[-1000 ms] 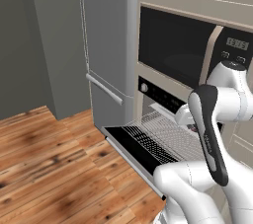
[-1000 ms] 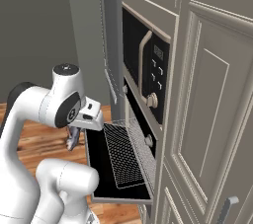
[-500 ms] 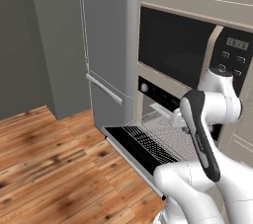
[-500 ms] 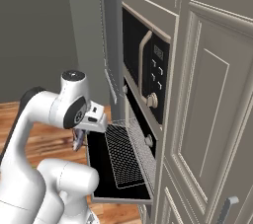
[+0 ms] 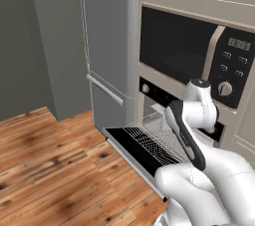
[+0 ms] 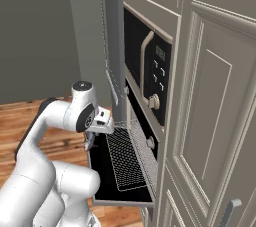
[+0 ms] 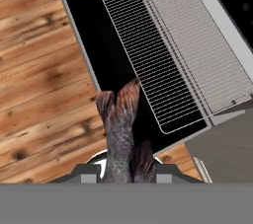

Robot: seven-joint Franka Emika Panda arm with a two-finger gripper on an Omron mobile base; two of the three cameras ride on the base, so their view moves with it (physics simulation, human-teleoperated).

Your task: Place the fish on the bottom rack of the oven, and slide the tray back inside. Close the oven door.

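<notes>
My gripper (image 7: 126, 172) is shut on the fish (image 7: 120, 134), a slim grey-brown body whose forked tail points away from the hand. The fish hangs over the outer edge of the open oven door (image 7: 106, 62), a black glass panel lying flat. The bottom rack (image 7: 165, 65), a silvery wire grid, is pulled out over the door, just right of the fish's tail. From the right base view my gripper (image 6: 93, 138) holds the fish (image 6: 88, 146) above the door (image 6: 102, 173), left of the rack (image 6: 125, 158). In the left base view the rack (image 5: 152, 123) juts from the oven (image 5: 149, 89) over the door (image 5: 144, 153).
A dark-glass microwave (image 5: 174, 46) with a keypad sits above the oven. A tall grey fridge (image 5: 107, 46) stands to the left of it, beige cabinet fronts (image 6: 210, 121) to the right. Wooden floor (image 5: 50, 170) spreads before the open door.
The arm has swung toward the oven, carrying the fish from beside the door to above its outer edge. The grip has stayed shut on the fish.
</notes>
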